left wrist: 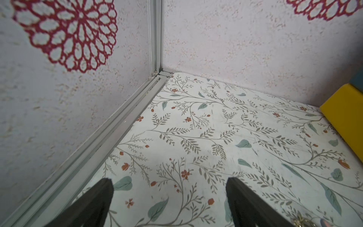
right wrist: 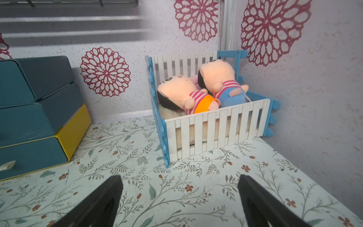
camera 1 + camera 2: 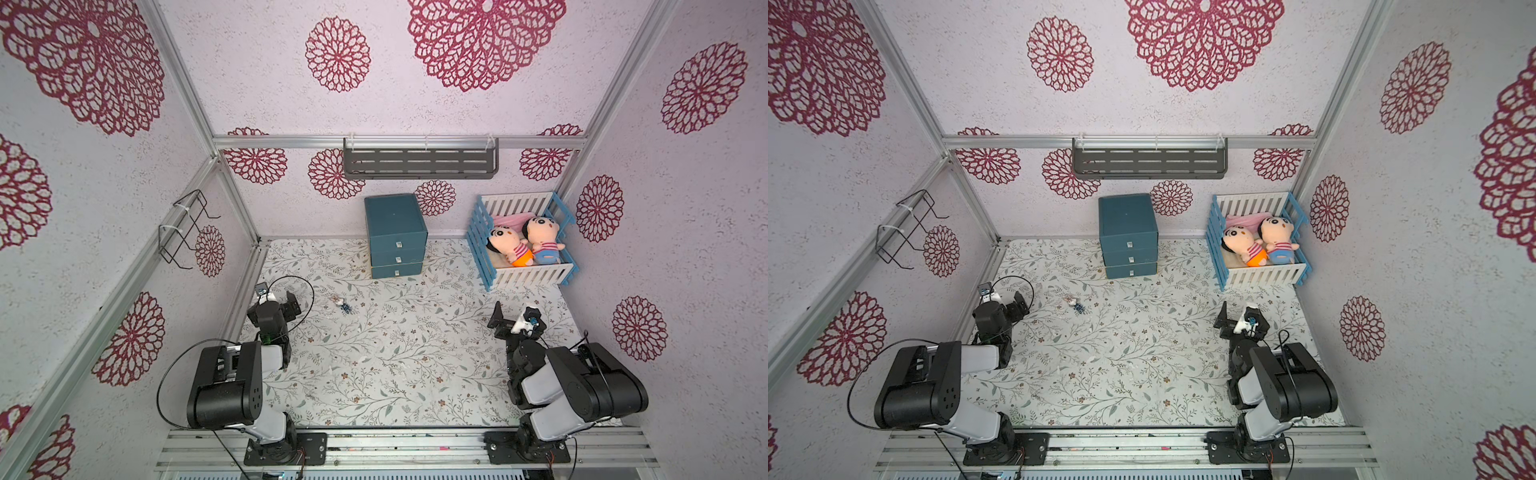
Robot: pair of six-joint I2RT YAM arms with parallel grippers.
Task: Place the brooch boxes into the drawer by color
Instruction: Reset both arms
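Drawers of the teal chest (image 3: 395, 237) against the back wall (image 3: 299, 216) are all shut, small brooch items still on the mat, left gripper (image 1: 169, 182) and right gripper (image 2: 179, 177) moving, gaping, empty.

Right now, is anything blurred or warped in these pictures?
Both top views: sharp, evenly lit, but the wide lens splays the frame posts outward. Right wrist view: the grey shelf smears, the crib is crisp. Left wrist view: near fingers are soft.

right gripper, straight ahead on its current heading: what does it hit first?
Likely the crib: the right gripper, jaws open, points at its near slatted side, with only mat between. Depth unclear; a downward tilt could touch the mat first.
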